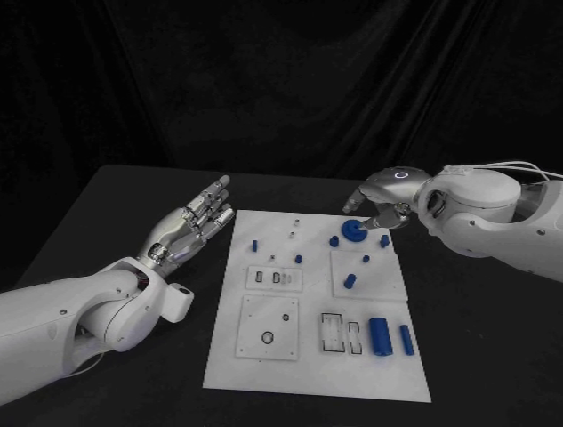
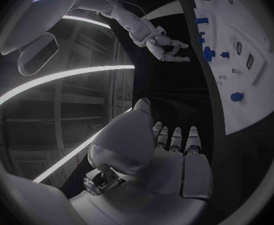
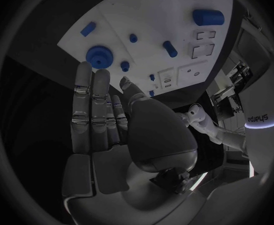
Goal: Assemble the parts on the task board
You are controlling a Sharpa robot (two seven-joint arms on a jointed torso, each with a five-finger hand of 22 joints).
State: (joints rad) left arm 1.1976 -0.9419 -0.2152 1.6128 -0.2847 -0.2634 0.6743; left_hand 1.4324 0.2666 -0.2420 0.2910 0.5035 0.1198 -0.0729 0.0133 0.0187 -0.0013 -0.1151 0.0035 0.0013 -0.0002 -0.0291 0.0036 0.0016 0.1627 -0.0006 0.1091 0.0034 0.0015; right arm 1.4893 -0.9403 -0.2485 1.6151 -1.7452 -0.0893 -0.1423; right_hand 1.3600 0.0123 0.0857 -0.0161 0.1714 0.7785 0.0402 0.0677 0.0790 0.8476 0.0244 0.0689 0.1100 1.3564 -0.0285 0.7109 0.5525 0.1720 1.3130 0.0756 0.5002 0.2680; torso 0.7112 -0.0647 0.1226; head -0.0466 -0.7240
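At the task board's far right corner: round blue part, seated, just beside my right hand, fingers apart, empty. Left hand, spread and idle, lies farther off, across the board.

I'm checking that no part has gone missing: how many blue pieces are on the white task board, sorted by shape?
Blue round disc: 1
Large blue cylinders lying flat: 2
Small blue pegs: 6
Total: 9
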